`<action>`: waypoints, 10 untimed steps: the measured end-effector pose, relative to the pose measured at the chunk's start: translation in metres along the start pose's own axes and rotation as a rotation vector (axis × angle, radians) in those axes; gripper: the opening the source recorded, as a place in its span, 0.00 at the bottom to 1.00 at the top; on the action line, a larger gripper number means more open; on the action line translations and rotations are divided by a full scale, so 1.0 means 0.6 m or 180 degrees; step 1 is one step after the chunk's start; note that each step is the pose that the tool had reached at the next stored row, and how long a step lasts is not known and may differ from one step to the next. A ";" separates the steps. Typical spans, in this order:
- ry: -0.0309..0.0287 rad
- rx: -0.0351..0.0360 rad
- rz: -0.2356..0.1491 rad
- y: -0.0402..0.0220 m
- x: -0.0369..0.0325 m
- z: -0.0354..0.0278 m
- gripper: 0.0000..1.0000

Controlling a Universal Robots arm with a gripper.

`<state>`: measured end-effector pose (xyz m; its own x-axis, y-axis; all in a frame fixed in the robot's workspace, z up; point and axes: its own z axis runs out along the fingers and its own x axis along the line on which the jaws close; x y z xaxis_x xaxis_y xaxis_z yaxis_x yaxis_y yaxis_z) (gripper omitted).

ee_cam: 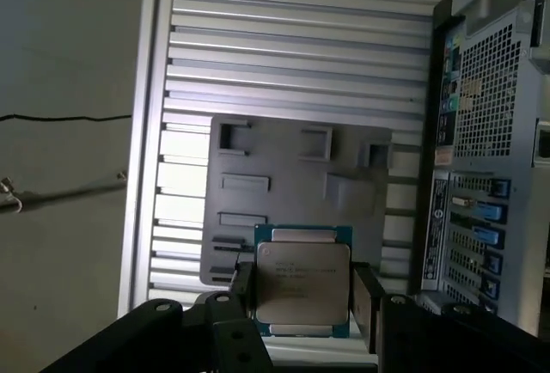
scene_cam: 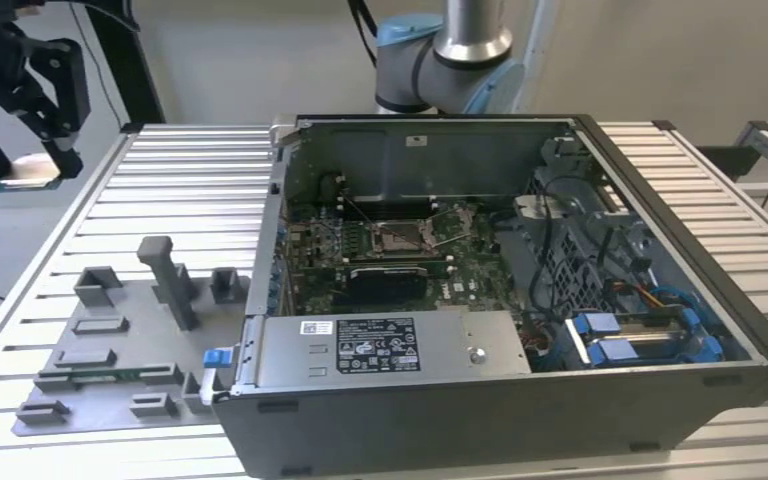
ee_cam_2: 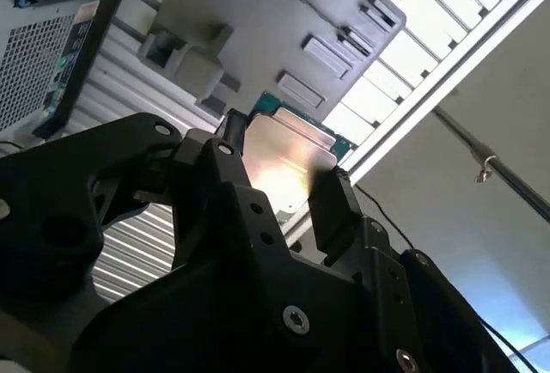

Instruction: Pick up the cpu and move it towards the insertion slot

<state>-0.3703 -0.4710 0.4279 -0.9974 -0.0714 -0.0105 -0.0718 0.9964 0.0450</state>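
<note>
First wrist view, claw [ee_cam: 304, 297] closed on cpu [ee_cam: 302, 283], chip sitting between its jaws, grey tray [ee_cam: 292, 175] below

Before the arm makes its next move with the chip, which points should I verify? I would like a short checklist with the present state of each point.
1. Grip: the cpu sits clamped in the gripper: ok.
2. Height: the cpu hangs clear of the grey tray: ok.
3. Access: the computer case is open on its upper side: ok.
4. Target: the insertion slot has nothing lying over it: ok.
5. Slot's metal frame swung open: cannot tell.
</note>
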 end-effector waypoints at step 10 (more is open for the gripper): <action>0.0000 0.0000 0.0000 -0.006 -0.074 0.004 0.00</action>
<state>-0.3255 -0.4710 0.4257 -0.9974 -0.0715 -0.0106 -0.0719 0.9964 0.0451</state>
